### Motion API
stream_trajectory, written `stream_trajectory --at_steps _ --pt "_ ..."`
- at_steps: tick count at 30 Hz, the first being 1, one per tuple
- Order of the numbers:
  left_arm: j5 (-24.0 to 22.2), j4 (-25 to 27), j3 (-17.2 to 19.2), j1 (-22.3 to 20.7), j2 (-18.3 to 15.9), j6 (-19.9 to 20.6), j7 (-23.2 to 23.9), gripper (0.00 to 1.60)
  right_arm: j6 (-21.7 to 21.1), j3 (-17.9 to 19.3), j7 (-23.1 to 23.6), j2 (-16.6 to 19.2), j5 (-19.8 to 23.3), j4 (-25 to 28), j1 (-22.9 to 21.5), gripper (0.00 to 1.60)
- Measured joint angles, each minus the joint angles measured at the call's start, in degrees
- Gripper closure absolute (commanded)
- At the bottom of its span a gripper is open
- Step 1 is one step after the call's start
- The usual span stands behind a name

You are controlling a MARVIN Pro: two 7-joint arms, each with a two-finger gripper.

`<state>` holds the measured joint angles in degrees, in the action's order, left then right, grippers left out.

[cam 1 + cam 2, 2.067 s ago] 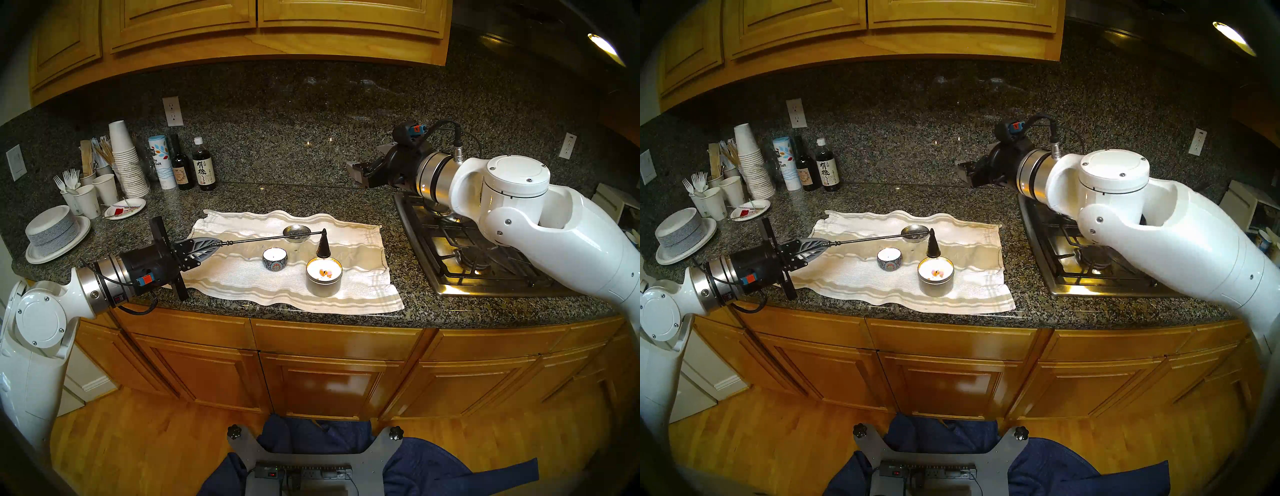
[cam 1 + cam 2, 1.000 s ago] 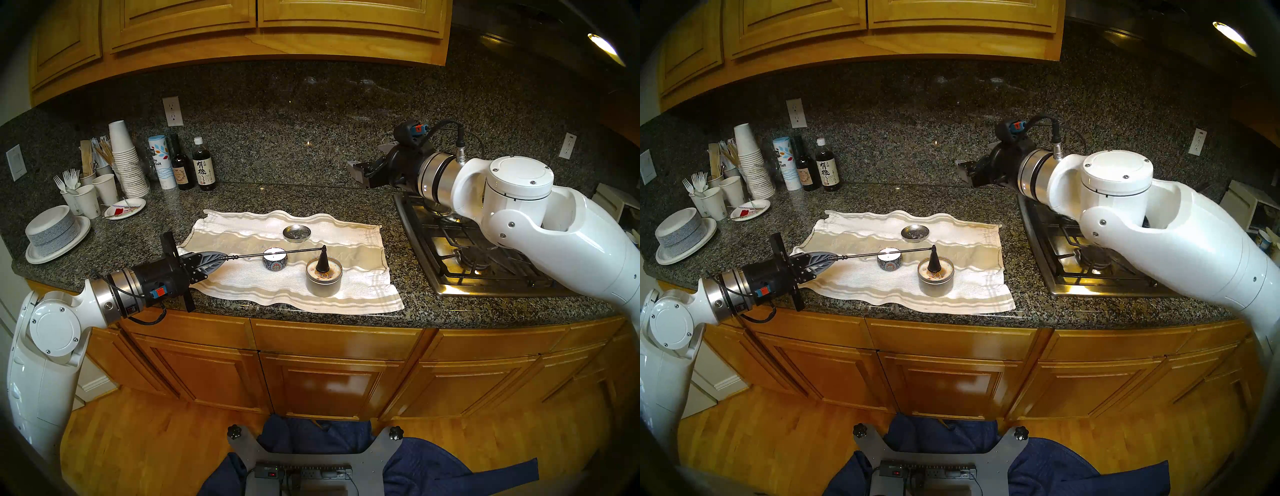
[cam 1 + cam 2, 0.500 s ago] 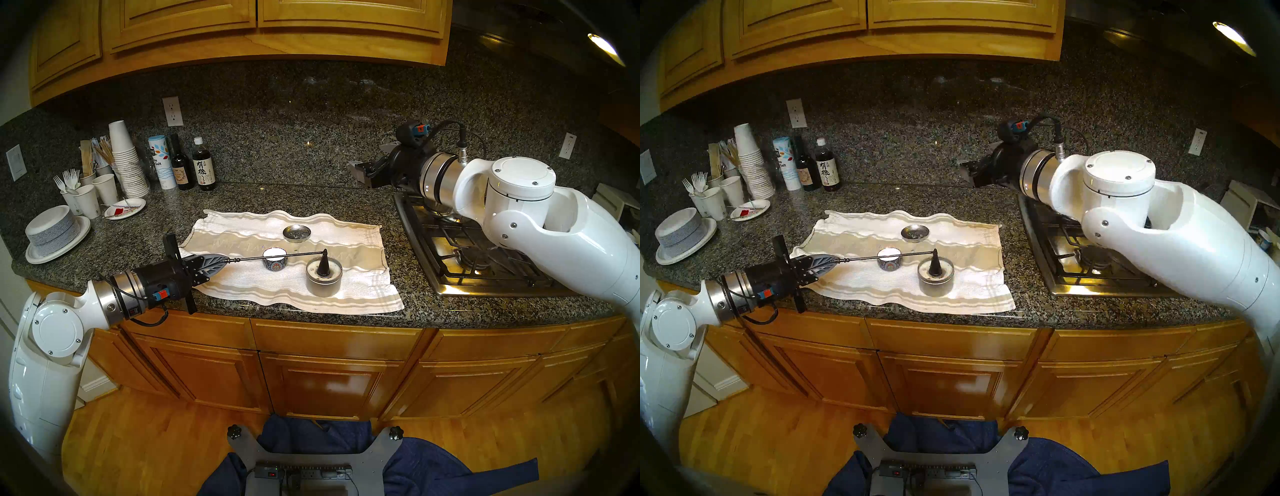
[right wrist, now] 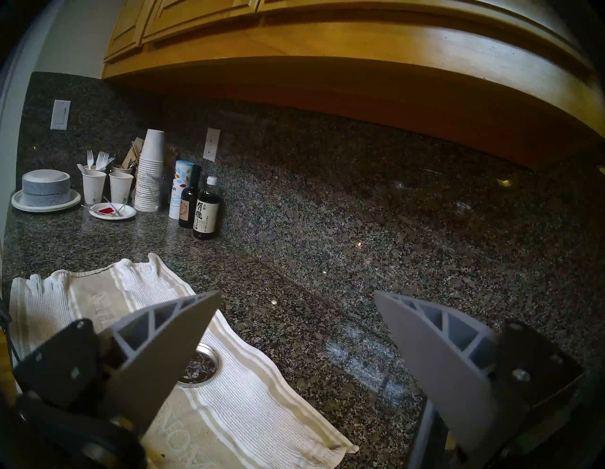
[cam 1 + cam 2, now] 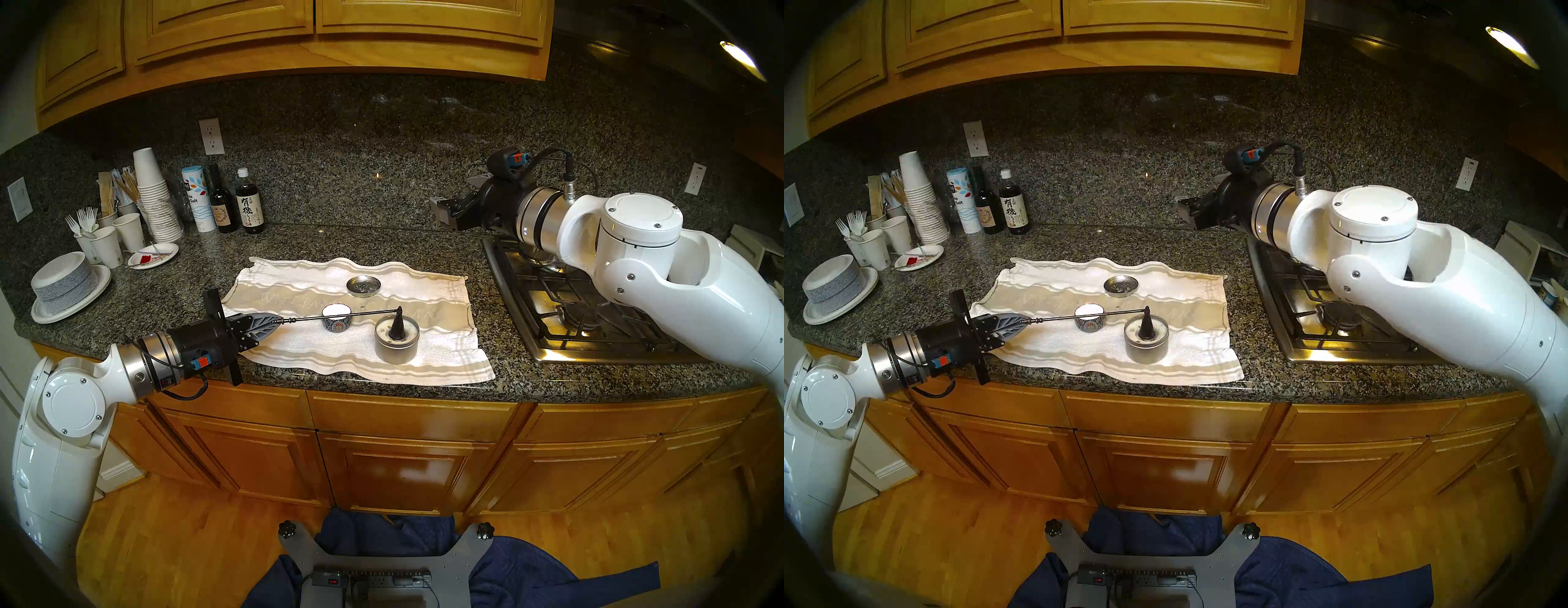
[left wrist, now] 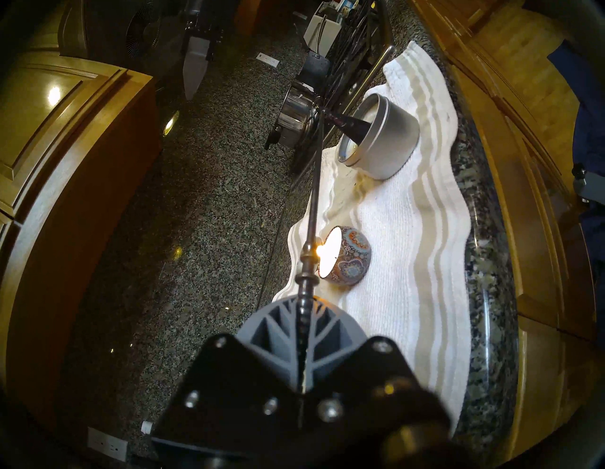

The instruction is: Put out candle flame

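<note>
My left gripper (image 5: 278, 319) is shut on the long black handle of a candle snuffer. The snuffer's black cone (image 5: 396, 329) stands inside the silver tin candle (image 5: 396, 352) on the white towel (image 5: 424, 365), covering its wick; no flame shows there. In the left wrist view the cone (image 6: 352, 126) dips into the tin (image 6: 383, 147). A small patterned tin candle (image 5: 336, 326) sits under the handle and is lit, with its flame (image 6: 319, 250) beside the rod. My right gripper (image 5: 441, 212) is open and empty, high above the counter near the stove.
A round metal lid (image 5: 363, 285) lies at the towel's back. The gas stove (image 5: 572, 314) is on the right under my right arm. Paper cups (image 5: 152, 195), plates (image 5: 68, 284) and bottles (image 5: 250, 204) crowd the back left. The counter edge runs just in front of the towel.
My left gripper came down, lowering the snuffer cone from above the silver tin into it. The tin's bright flames have gone dark. My right arm shifted slightly right.
</note>
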<state>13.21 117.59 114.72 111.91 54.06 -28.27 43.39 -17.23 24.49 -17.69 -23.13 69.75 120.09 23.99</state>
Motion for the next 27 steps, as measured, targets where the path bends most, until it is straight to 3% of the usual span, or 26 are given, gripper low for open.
stream_trajectory --at_steps 27 --pt "0.4 0.1 -0.2 -0.3 -0.2 -0.1 0.0 1.6 0.6 -0.3 0.0 0.4 0.1 0.0 0.0 0.0"
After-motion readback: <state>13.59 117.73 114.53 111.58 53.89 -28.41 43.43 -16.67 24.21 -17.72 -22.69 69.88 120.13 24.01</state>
